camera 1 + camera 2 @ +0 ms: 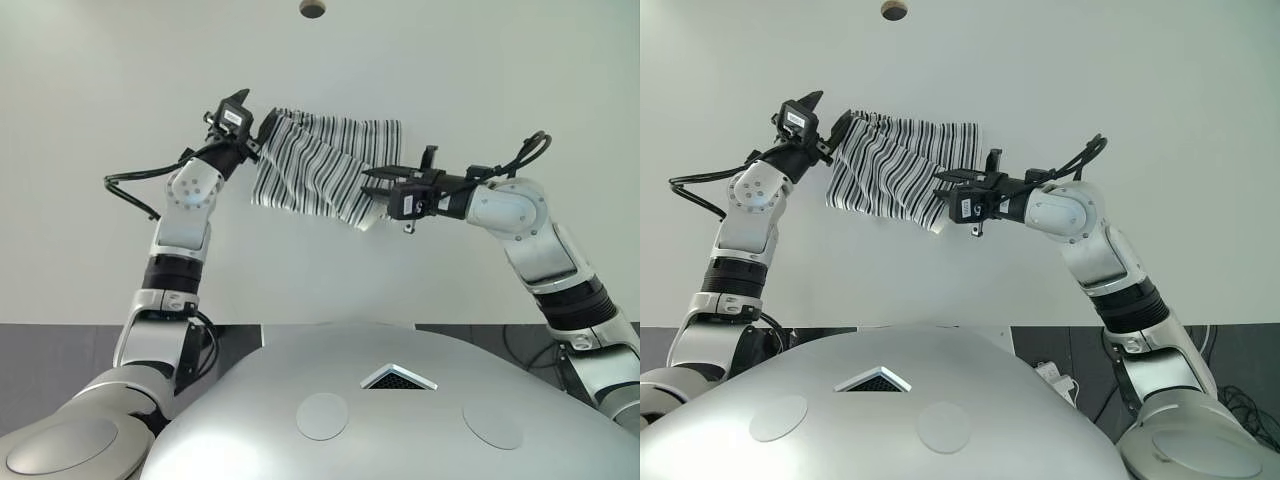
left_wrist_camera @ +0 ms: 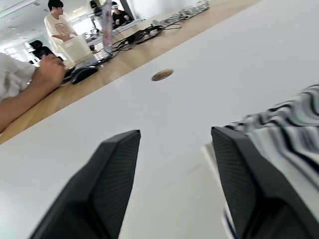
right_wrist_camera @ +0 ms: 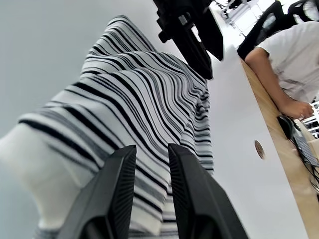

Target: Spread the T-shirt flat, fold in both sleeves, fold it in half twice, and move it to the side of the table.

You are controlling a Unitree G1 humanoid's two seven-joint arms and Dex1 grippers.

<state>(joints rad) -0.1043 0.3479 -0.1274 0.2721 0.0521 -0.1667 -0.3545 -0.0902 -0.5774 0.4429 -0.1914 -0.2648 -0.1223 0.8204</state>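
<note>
The black-and-white striped T-shirt (image 1: 310, 165) lies partly folded on the white table (image 1: 300, 60). My left gripper (image 1: 255, 108) sits at the shirt's far-left corner. In the left wrist view it (image 2: 174, 144) is open, with bare table between the fingers and the striped cloth (image 2: 294, 114) just beside one finger. My right gripper (image 1: 368, 188) is at the shirt's near-right corner, shut on the fabric. In the right wrist view its fingers (image 3: 119, 189) stand close together over the stripes (image 3: 139, 89), and the white inside of the shirt curls up at that corner.
A round cable grommet (image 1: 312, 8) is set in the table beyond the shirt. A wooden desk (image 2: 129, 55) with cables and seated people adjoins the far edge. White tabletop extends on all sides of the shirt.
</note>
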